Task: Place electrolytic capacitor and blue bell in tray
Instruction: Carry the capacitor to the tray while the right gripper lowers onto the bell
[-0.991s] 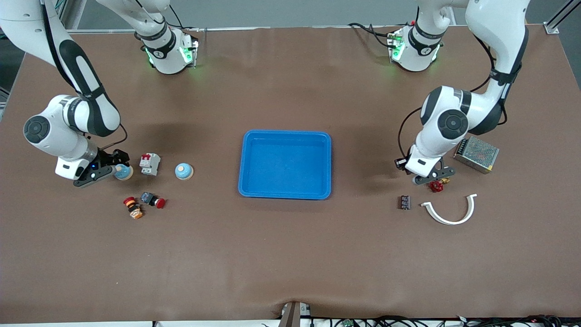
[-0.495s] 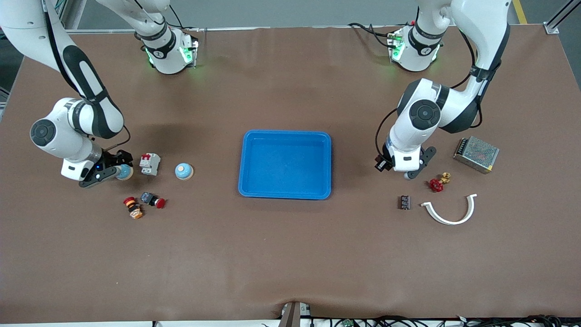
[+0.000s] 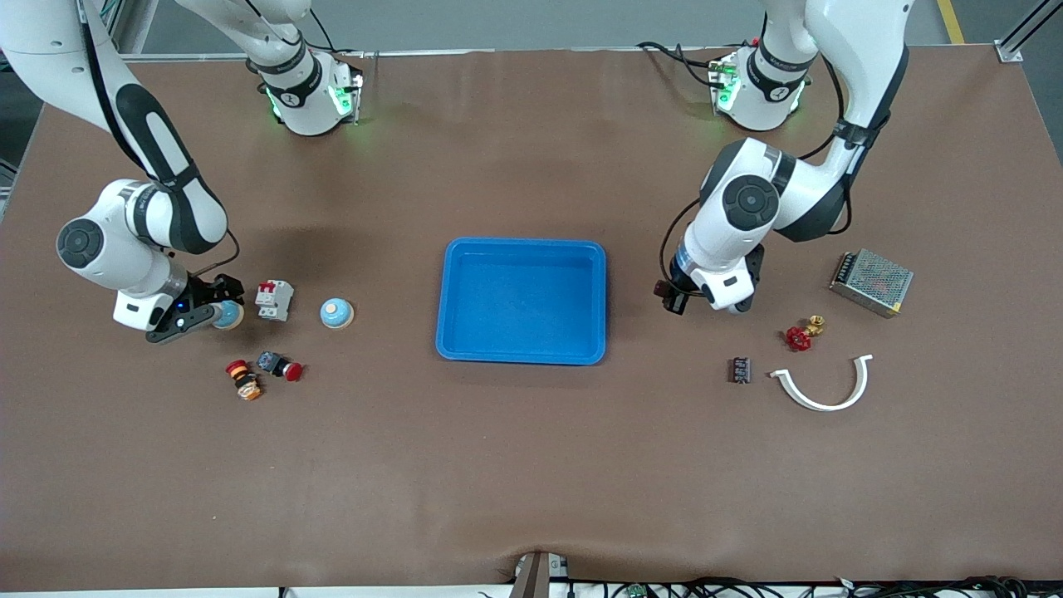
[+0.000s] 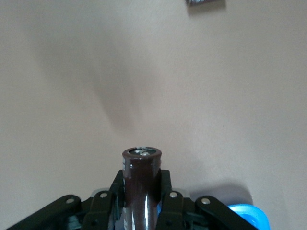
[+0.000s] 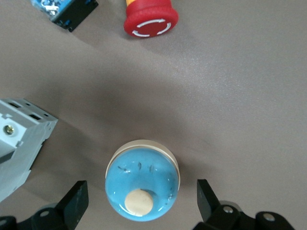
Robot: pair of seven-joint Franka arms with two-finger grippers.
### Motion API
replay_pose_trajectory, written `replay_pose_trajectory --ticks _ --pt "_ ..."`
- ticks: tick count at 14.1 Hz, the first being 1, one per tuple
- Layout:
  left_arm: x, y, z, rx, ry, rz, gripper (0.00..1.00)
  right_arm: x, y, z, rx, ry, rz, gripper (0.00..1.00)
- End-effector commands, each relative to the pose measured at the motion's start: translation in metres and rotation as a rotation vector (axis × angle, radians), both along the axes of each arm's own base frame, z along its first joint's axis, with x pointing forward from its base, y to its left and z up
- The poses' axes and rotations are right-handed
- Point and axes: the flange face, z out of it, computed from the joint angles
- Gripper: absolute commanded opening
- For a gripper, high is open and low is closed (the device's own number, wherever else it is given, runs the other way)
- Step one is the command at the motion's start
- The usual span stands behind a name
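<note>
Table: brown mat under both arms.
Tray: bright blue, mid-table, nothing in it.
Left gripper: clamped on a brown electrolytic capacitor, over bare mat between tray and a red valve.
Right gripper: fingers spread, straddling a blue bell on the mat.
Neighbours: breaker just beside that bell; second bell nearer the tray.

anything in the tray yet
No, the tray shows only its bare blue floor. The left gripper is shut on a capacitor, not yet over the tray.
</note>
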Motion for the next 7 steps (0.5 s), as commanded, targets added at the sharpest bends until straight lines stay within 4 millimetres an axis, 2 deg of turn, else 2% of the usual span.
replay_pose_trajectory --ticks 1,3,6,7 --pt "-0.011 -0.032 0.003 -0.030 -0.005 0.076 0.00 -0.003 -0.001 -0.008 0.010 -0.006 0.007 1.00" --pt "-0.017 -0.052 -0.003 -0.039 -0.001 0.120 0.00 -0.003 -0.001 -0.012 0.010 -0.006 0.007 1.00" --pt "-0.013 -0.096 -0.003 -0.070 0.000 0.206 0.00 -0.003 -0.002 -0.012 0.008 -0.010 0.005 1.00" --pt "-0.018 -0.114 -0.007 -0.073 0.007 0.214 0.00 -0.003 -0.002 -0.012 0.008 -0.010 0.005 1.00"
